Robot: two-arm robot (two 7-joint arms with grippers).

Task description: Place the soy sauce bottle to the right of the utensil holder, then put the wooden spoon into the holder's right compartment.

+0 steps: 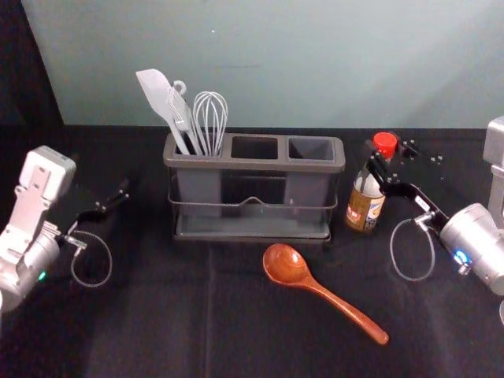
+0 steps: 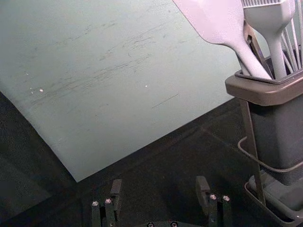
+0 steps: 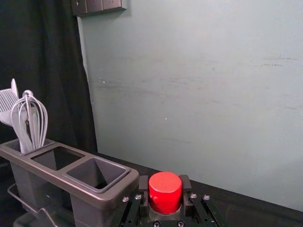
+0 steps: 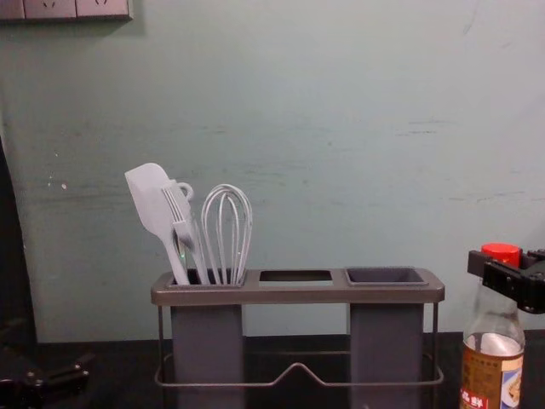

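Note:
The soy sauce bottle (image 1: 365, 203), red-capped and nearly upright, is just right of the utensil holder (image 1: 253, 165), a narrow gap between them. My right gripper (image 1: 387, 162) is shut on its neck below the cap; in the right wrist view, the cap (image 3: 165, 191) rises between the fingers of the gripper (image 3: 165, 201). Whether the bottle's base touches the table is unclear. The wooden spoon (image 1: 287, 266) lies in front of the holder, handle towards the near right. My left gripper (image 1: 118, 198) hangs left of the holder, open and holding nothing in the left wrist view (image 2: 159, 194).
A spatula (image 4: 152, 200), a fork-like utensil and a whisk (image 4: 226, 223) stand in the holder's left compartment. Its middle and right (image 3: 97, 174) compartments are empty. The wall (image 1: 315, 63) rises behind the black-covered table (image 1: 157, 315).

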